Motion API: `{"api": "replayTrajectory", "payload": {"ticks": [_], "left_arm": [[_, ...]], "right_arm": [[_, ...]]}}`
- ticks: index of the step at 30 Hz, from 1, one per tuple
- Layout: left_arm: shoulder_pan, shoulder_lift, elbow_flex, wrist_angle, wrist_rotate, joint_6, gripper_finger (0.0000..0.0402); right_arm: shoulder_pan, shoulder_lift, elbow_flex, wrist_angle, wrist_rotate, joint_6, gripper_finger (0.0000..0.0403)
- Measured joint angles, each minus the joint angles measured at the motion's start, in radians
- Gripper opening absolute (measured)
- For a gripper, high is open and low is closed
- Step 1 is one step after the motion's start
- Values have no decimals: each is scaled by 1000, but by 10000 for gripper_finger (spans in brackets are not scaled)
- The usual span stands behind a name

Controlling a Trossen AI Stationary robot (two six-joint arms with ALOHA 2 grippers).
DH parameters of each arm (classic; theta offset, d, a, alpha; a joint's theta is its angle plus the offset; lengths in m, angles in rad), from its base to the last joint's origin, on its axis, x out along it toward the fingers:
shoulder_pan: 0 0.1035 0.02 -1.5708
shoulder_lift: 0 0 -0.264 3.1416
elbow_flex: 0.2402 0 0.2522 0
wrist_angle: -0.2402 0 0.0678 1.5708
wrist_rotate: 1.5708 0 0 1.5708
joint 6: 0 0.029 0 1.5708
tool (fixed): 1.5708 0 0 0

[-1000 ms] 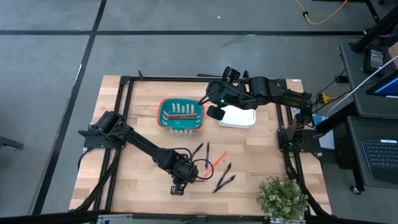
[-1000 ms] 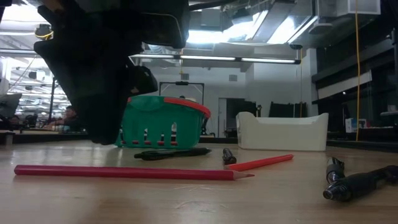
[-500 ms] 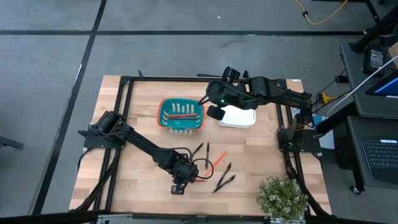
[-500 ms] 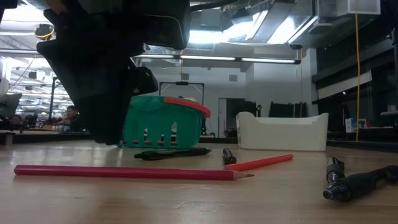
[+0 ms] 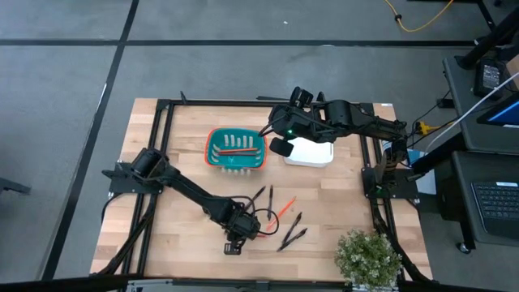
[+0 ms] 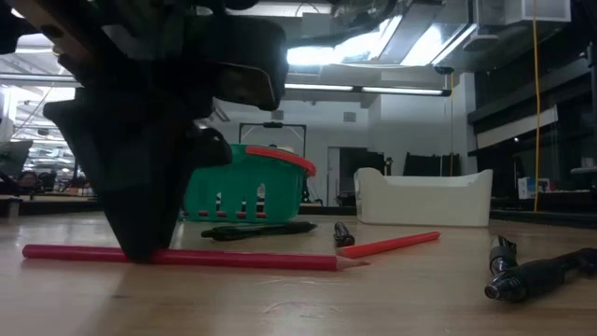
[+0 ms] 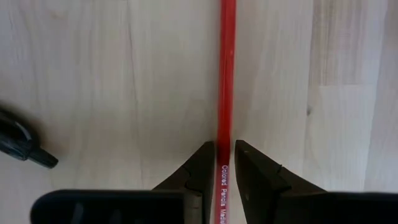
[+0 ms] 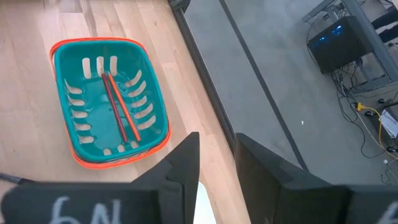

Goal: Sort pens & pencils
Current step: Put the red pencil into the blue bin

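My left gripper (image 5: 238,229) stands low at the table's near middle, fingers down on a long red-orange pencil (image 6: 242,259) that lies flat on the wood. A second pencil (image 5: 284,208) lies to its right. Two more pencils (image 8: 118,109) rest on the floor of the teal basket (image 5: 236,149). Black pens lie scattered: two (image 5: 264,195) beyond the left gripper and two (image 5: 293,229) to its right. My right gripper (image 5: 281,146) hovers between the basket and the white bin (image 5: 310,152), open and holding nothing. My left gripper has the red pencil between its two part-open fingers (image 7: 202,167), not yet closed on it, about a third of the way from its blunt end (image 6: 140,254). The fingers come from above, pointing down, one on each long side (image 7: 224,155). The pencil lies flat on the table.
A potted plant (image 5: 369,255) stands at the table's near right corner. A pen (image 7: 22,143) lies close to the left gripper. The black frame rails (image 5: 162,162) run along the table's left, right and far sides. Bare wood lies at the near left.
My left gripper has come down from just above the table onto the red pencil, its fingertips now at the wood. The pencil has shifted slightly along the table. My right arm has kept still.
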Motion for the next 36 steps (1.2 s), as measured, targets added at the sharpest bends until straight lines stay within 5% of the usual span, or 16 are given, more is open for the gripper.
{"api": "replayTrajectory", "payload": {"ticks": [36], "left_arm": [[-4, 5, 1, 9, -11, -47, 12]], "right_arm": [[0, 0, 0, 0, 0, 1, 102]]}}
